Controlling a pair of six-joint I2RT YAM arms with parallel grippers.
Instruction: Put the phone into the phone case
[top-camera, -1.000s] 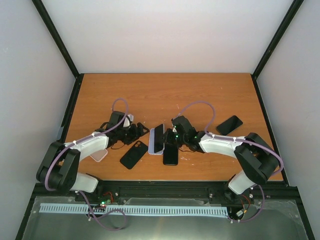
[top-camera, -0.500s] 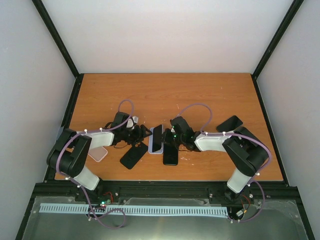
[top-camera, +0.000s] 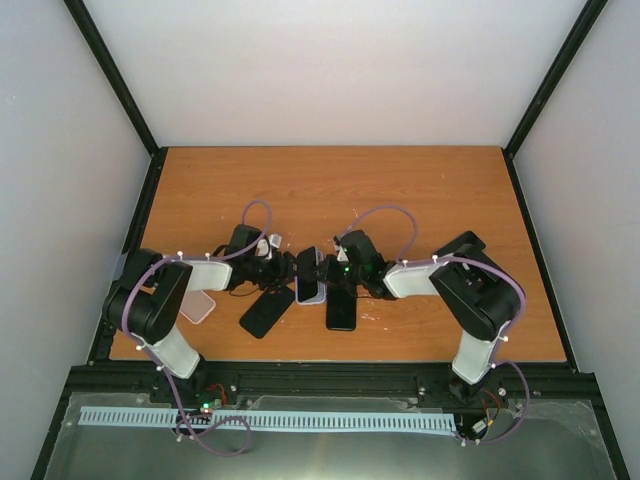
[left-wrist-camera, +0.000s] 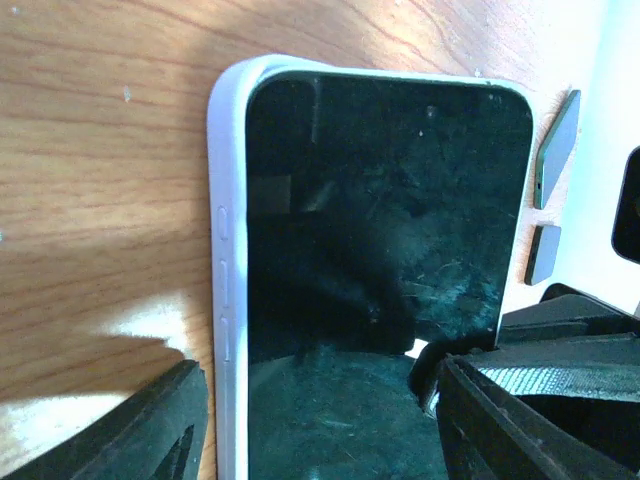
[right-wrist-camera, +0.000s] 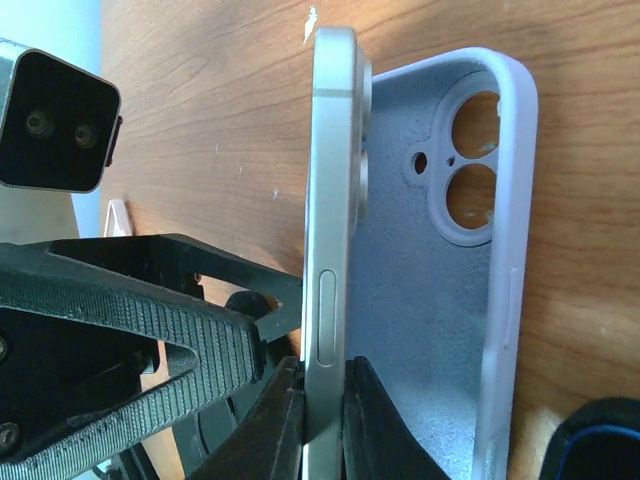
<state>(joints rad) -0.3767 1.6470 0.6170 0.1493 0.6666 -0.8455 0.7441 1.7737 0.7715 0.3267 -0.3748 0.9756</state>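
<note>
The phone (right-wrist-camera: 330, 200) is at the middle of your worktop (top-camera: 400, 190), standing on its long edge along one side of the pale blue case (right-wrist-camera: 430, 300), which lies open side up; the phone is not yet seated flat. Your right fingers (right-wrist-camera: 270, 430) are clamped on the phone's edge. Your left fingers (left-wrist-camera: 150, 430) stand apart, one on each side of the case's end.

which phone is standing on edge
The silver-edged phone pinched by the right gripper, on edge in the lilac case; the black phones lie flat.
</note>
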